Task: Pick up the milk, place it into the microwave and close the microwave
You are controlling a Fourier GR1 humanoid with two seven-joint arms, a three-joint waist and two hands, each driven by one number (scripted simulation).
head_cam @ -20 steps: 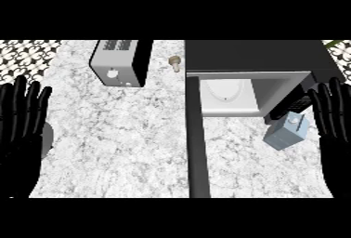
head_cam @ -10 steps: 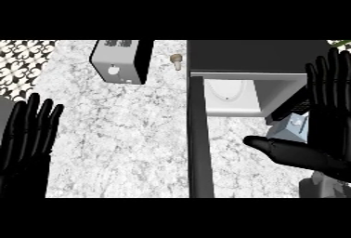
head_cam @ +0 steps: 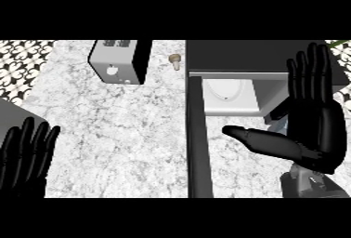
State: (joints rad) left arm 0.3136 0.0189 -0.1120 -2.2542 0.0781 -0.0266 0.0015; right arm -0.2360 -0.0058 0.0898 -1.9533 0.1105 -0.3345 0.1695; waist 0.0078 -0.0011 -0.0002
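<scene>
The microwave [head_cam: 254, 56] stands at the right with its cavity open and a white turntable plate [head_cam: 230, 93] inside. Its dark door [head_cam: 197, 139] swings out toward me as a narrow strip. My right hand [head_cam: 315, 125] is open above the counter in front of the cavity, fingers straight up and thumb stretched left. It covers the milk carton; only a pale blue sliver of the milk [head_cam: 279, 124] shows beside the palm. Whether the hand touches the carton I cannot tell. At the lower left, my left hand [head_cam: 24, 158] rests open.
A silver toaster [head_cam: 120, 60] stands at the back of the marble counter [head_cam: 116, 135]. A small tan object [head_cam: 175, 59] sits between it and the microwave. A grey block edge [head_cam: 10, 111] shows at the far left.
My right hand has moved left from the right edge, over the milk carton, hiding it, with the thumb now spread left. The left hand has sunk lower in the view.
</scene>
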